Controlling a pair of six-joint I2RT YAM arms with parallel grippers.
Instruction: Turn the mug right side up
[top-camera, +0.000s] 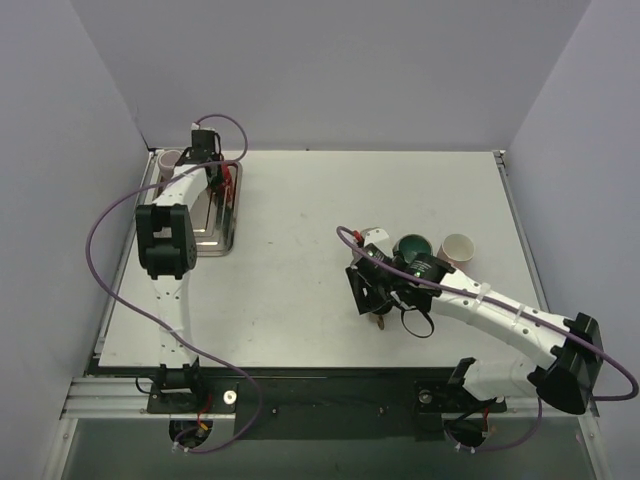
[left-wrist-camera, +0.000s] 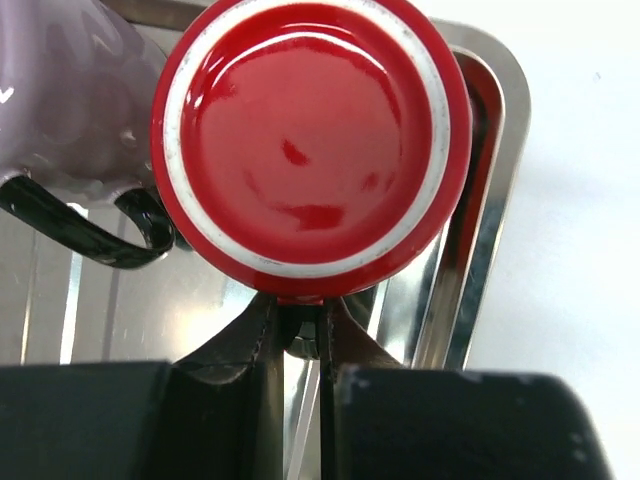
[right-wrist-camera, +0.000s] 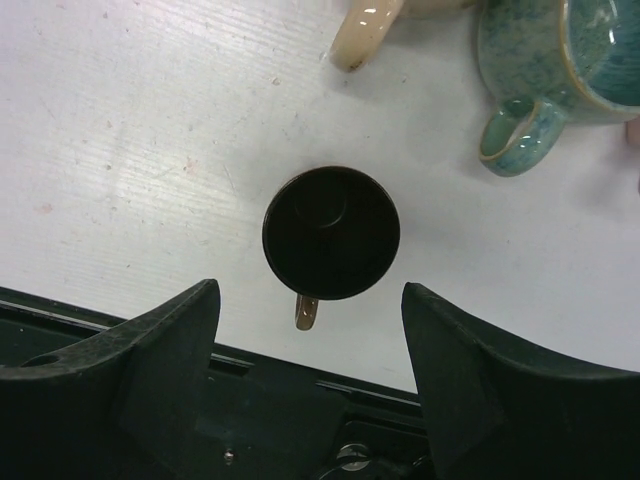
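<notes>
Left wrist view: red mug (left-wrist-camera: 310, 140) is upside down in the steel tray (left-wrist-camera: 495, 150), filling the upper middle of the frame, with its glossy base and white ring facing the camera. My left pincer (left-wrist-camera: 300, 335) sits at the mug's lower edge, fingers drawn almost together on what looks like the handle, so I read it as clamped on the red mug. A lilac mug (left-wrist-camera: 60, 100) with a black handle is in the upper left of that frame, just beside the red one; I can't tell if they touch. In the top view the tray is at the far left of the tabletop (top-camera: 300, 200). My right pincer (right-wrist-camera: 310, 292) is spread wide and holds nothing. A dark mug (right-wrist-camera: 330, 232) stands on the tabletop between the fingers, touching neither, handle pointing at the frame's bottom edge; I can't tell which way up it is. A teal mug (right-wrist-camera: 560, 60) is in the upper right and a cream mug (right-wrist-camera: 365, 25) at the top edge, both apart from the dark one.
</notes>
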